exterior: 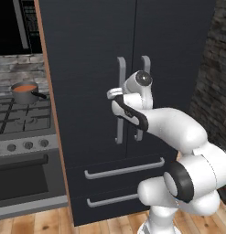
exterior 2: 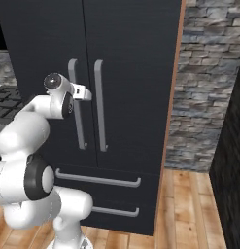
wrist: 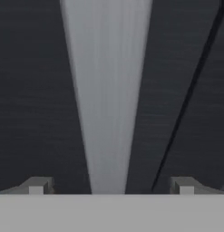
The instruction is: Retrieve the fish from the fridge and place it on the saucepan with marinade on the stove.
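Fridge [exterior: 128, 91] stands shut right of the stove [exterior: 23, 128]; no writing is legible. My gripper [wrist: 111, 186] is spread wide, straddling the left door handle [wrist: 106, 99], gripping nothing. Saucepan [exterior: 25, 93] of marinade [exterior: 24, 87] sits on the stove.

A rough grey stone wall [exterior 2: 204, 97] runs off to the right above pale wooden floorboards [exterior 2: 184, 214], a tall black cabinet side [exterior 2: 233, 170] fills the right edge, and a black microwave [exterior: 16, 25] hangs at upper left.
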### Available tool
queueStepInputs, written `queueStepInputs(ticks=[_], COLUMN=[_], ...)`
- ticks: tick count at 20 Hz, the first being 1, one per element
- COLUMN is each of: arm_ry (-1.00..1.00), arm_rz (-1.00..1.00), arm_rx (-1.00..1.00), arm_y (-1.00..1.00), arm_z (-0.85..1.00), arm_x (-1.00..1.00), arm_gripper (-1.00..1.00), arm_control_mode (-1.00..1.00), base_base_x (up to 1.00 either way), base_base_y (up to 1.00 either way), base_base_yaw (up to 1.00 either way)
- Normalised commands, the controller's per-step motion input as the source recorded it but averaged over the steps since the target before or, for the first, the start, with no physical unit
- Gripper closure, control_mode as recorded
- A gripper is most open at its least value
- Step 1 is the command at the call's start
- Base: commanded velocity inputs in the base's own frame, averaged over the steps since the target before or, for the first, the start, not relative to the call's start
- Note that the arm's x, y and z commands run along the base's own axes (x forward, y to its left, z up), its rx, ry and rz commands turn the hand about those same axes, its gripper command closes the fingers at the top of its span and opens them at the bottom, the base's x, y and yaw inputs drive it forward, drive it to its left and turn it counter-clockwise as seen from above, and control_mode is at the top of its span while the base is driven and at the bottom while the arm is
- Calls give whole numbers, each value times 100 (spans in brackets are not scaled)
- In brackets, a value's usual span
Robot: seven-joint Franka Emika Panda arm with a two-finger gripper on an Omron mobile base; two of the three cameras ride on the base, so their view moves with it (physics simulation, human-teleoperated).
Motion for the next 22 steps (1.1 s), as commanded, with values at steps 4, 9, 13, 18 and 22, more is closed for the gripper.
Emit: queueStepInputs(ticks=[4, 9, 13, 18, 22], arm_ry=[0, 0, 0, 0, 0], arm_rz=[0, 0, 0, 0, 0], arm_rx=[0, 0, 0, 0, 0], arm_y=[0, 0, 5, 10, 0], arm_z=[-11, -11, -10, -9, 0], arm_x=[63, 62, 60, 53, 0], arm_gripper=[-100, -100, -100, 100, 100], arm_control_mode=[-100, -100, -100, -100, -100], base_base_x=[0, 0, 0, 0, 0], base_base_y=[0, 0, 0, 0, 0], base_base_yaw=[0, 0, 0, 0, 0])
